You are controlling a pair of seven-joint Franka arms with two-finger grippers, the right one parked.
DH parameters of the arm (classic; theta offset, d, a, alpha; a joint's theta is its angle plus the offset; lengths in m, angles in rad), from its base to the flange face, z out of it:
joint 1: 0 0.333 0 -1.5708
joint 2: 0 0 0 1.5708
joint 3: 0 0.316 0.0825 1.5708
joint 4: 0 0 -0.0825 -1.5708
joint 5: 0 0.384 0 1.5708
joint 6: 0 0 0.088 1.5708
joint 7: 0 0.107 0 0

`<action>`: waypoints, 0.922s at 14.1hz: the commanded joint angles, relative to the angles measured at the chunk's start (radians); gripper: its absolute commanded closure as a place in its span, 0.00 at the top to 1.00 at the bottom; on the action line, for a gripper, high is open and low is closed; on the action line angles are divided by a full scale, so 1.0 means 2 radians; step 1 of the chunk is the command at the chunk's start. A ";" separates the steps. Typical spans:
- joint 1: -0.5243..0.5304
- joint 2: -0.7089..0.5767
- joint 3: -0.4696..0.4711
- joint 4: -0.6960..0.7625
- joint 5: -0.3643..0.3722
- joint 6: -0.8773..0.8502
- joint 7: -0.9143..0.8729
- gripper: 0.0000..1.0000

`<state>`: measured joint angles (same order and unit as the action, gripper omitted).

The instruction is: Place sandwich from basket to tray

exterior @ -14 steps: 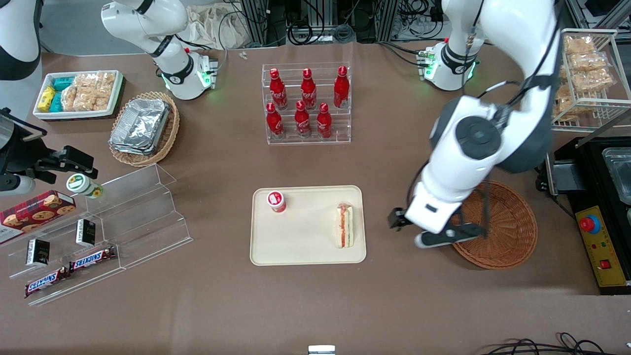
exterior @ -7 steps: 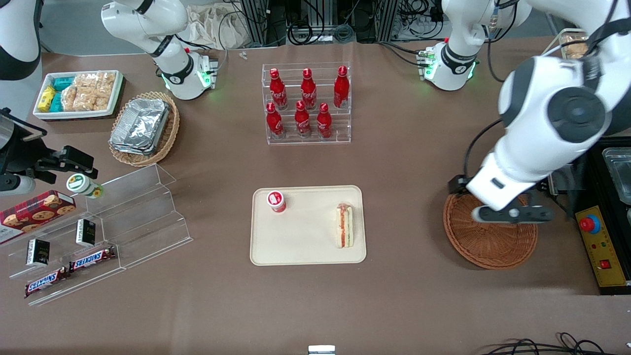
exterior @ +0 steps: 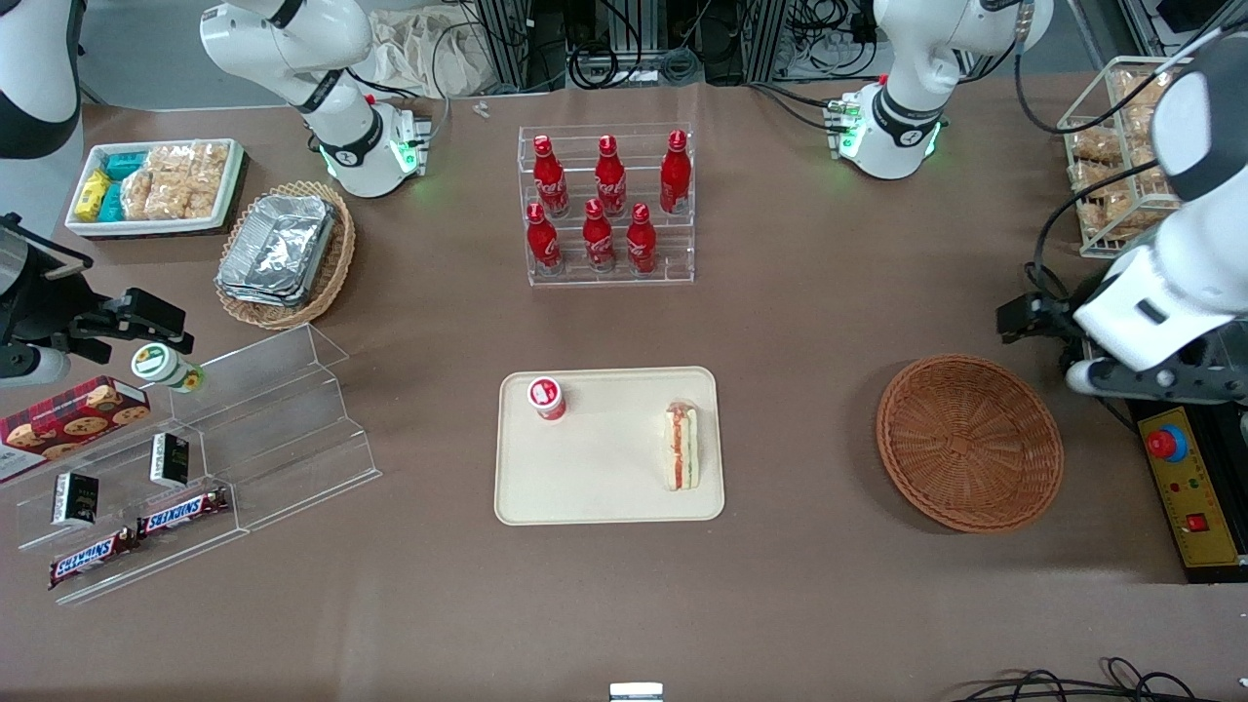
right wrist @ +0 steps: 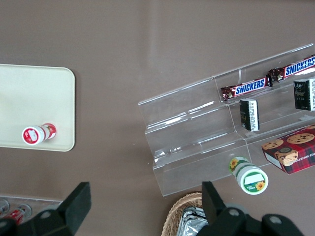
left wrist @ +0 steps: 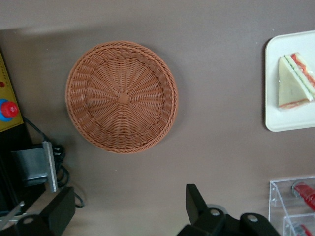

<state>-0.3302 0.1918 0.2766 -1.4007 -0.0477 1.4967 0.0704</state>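
The sandwich [exterior: 682,447] lies on the tray [exterior: 585,487]; the wicker basket [exterior: 970,442] is empty. The gripper [exterior: 1136,375], jaws spread and empty, has withdrawn to the frame's right edge, so delivery looks finished.

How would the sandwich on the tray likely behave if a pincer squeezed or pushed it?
The sandwich is layered soft bread, so it would probably squash and its layers might slide apart. It looks light; a push may skid it across the smooth tray. The pincer, open, hangs away from it, past the empty basket toward the working arm's end.
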 commanded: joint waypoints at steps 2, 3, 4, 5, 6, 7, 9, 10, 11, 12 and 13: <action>0.081 -0.048 -0.065 -0.020 -0.011 -0.032 0.022 1.00; 0.089 -0.058 -0.087 -0.026 -0.005 -0.033 0.015 1.00; 0.108 -0.069 -0.104 -0.032 0.006 -0.033 0.012 1.00; 0.127 -0.069 -0.127 -0.033 0.019 -0.025 0.005 1.00; 0.150 -0.064 -0.146 -0.021 0.023 -0.025 -0.010 1.00; 0.164 -0.061 -0.162 -0.019 0.028 -0.025 -0.010 1.00; 0.166 -0.061 -0.181 -0.018 0.051 -0.025 -0.018 1.00; 0.167 -0.062 -0.183 -0.017 0.050 -0.027 -0.017 1.00; 0.167 -0.064 -0.183 -0.017 0.046 -0.029 -0.018 1.00; 0.166 -0.064 -0.183 -0.016 0.046 -0.030 -0.018 1.00; 0.166 -0.064 -0.183 -0.017 0.045 -0.030 -0.020 1.00</action>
